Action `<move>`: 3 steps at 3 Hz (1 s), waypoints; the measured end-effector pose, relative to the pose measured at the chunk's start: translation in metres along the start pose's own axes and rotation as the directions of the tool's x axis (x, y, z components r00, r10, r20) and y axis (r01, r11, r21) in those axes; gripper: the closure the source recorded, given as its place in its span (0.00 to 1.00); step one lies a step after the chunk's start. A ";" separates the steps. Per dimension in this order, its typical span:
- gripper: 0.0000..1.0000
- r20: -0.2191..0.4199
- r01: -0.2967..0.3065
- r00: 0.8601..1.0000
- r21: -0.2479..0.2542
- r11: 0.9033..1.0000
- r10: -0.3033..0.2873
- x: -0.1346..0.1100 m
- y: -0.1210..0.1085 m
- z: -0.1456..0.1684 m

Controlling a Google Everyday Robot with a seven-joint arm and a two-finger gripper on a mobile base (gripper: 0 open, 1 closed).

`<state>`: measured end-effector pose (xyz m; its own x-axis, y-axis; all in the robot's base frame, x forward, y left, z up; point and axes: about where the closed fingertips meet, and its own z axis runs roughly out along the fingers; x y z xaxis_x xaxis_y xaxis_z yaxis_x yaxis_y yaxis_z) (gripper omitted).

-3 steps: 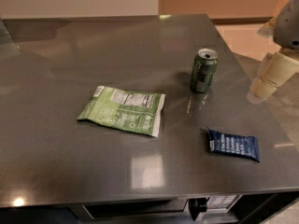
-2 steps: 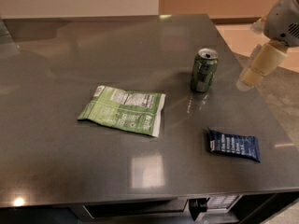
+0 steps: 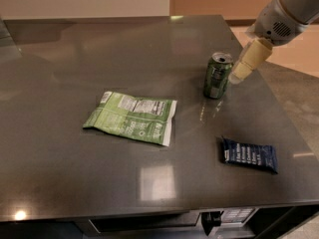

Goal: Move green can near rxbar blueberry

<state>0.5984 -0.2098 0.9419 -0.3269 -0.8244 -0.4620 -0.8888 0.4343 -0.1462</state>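
A dark grey tabletop [image 3: 75,54] was seen from above and in front; a green can [image 3: 218,76] stood upright toward its right rear, silver top showing; a dark blue blueberry bar [image 3: 249,155] lay flat nearer the front right edge, well apart from the can; a green chip bag [image 3: 132,117] lay flat near the middle, to the left of both. The robot's arm reached in from the upper right, and its cream-coloured claw [image 3: 238,73] hung just beside the can's right side, level with the upper half, seemingly not touching it; the claw was fully open. The step in hand looked like the approach to grasp the can; to do it well, the claw would need to straddle the can squarely around its middle, coming in level so as not to nudge and tip the light can; once gripped, the can should be lifted clear, carried forward, and set down upright just beside the bar, not on it.
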 end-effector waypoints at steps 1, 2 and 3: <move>0.00 -0.001 -0.020 1.000 -0.036 0.999 0.020 -0.011 -0.010 0.027; 0.00 0.000 -0.031 1.000 -0.069 0.997 0.031 -0.018 -0.011 0.045; 0.16 -0.009 -0.028 1.000 -0.085 0.996 0.027 -0.021 -0.008 0.055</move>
<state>0.6303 -0.1765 0.9047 -0.3538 -0.8155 -0.4581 -0.9035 0.4246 -0.0580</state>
